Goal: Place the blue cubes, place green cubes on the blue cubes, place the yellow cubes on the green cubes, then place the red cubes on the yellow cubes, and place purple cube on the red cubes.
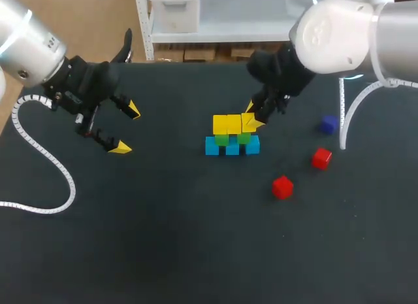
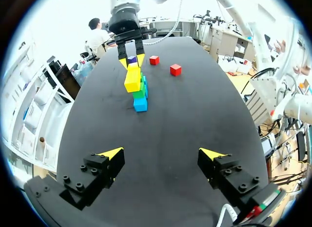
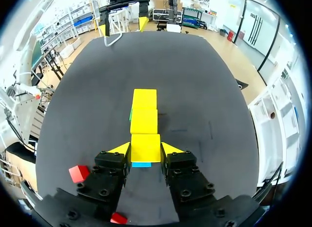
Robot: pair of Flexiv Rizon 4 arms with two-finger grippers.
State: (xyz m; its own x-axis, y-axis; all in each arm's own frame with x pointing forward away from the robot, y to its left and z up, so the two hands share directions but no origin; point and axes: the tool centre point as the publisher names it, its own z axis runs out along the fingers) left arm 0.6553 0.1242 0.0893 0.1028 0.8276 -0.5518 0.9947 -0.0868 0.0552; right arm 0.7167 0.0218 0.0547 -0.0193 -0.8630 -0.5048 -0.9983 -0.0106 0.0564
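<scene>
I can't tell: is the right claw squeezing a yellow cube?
Shut: the right gripper has a finger touching each side of the yellow cube.

Three blue cubes [image 1: 232,148], light in shade, sit in a row on the dark desk [image 1: 163,238], with small gaps between them. Two green cubes [image 1: 222,139] rest on them, each straddling a gap between two blue ones. Three yellow cubes [image 1: 226,124] form the top layer, lined up over the green. The end yellow cube [image 1: 249,121], at the stack's right, is clasped from both sides by the fingers of the right hand [image 1: 253,118]. Two red cubes [image 1: 321,158] lie loose on the desk to the right of the stack, apart from each other. A purple cube [image 1: 328,125] lies alone, further back than the red ones.
</scene>
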